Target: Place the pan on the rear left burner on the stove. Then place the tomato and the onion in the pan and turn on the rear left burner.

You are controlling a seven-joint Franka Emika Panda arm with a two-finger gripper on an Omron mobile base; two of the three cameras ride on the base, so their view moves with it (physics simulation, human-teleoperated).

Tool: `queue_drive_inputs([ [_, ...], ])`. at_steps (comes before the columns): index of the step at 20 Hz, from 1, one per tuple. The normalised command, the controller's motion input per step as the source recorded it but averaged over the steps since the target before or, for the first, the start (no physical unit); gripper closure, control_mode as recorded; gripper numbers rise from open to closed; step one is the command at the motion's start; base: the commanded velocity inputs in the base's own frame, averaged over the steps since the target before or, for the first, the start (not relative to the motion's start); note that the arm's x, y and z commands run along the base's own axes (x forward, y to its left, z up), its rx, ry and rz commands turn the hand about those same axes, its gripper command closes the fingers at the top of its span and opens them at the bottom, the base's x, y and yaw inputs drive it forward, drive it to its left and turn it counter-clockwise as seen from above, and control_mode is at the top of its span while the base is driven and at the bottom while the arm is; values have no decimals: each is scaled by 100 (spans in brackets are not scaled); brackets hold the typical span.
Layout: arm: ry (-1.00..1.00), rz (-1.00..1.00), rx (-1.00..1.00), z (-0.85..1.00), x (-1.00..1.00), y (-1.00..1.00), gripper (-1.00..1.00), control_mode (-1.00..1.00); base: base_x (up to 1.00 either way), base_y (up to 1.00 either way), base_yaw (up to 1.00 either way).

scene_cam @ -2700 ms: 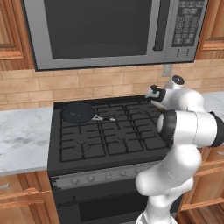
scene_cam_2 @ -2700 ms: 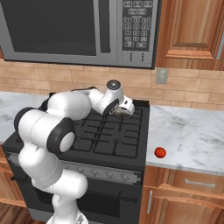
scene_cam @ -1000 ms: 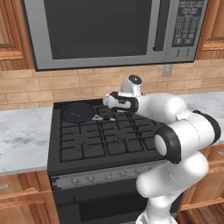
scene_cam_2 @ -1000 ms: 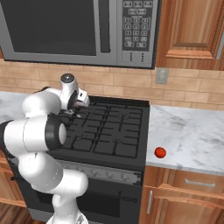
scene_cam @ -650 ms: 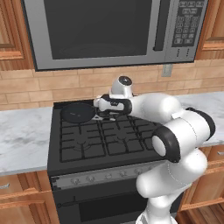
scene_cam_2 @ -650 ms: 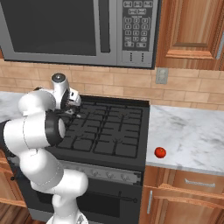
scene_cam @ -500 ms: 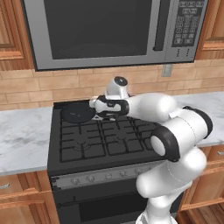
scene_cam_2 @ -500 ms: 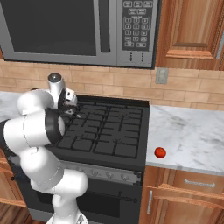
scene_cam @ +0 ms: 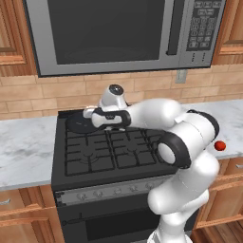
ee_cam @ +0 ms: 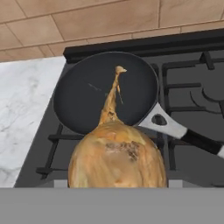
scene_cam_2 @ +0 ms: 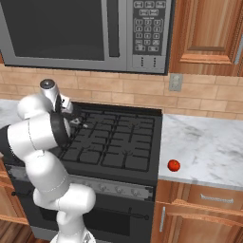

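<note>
Hand view shows me the onion [ee_cam: 117, 159] big and close, tan and shiny with a long dry tip that points up toward 12 o'clock. It sits right in front of the camera, so I think the end effector [scene_cam: 93, 114] is clamped on it, though its fingers are hidden behind the bulb and I can't be sure.

Past the onion lies the pan [ee_cam: 105, 90], round, black and empty, on the rear left burner of the stove [scene_cam: 118, 156]. Its grey handle sticks out toward 4 o'clock.

So I am bringing the onion to the pan. Next I should move it over the middle, go lower, and let go gently.

The tomato [scene_cam_2: 173, 165] waits on the counter [scene_cam_2: 209, 147], small and red.
</note>
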Motion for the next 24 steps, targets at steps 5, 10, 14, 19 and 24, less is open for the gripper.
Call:
queue_drive_inputs([
  [5,0,0,0,0,21,46,100,-100,0,0,0],
  [10,0,0,0,0,28,34,100,-100,0,0,0],
  [14,0,0,0,-12,38,17,100,-100,0,0,0],
  [19,0,0,0,-25,37,3,100,-100,0,0,0],
  [24,0,0,0,-27,33,0,100,-100,0,0,0],
])
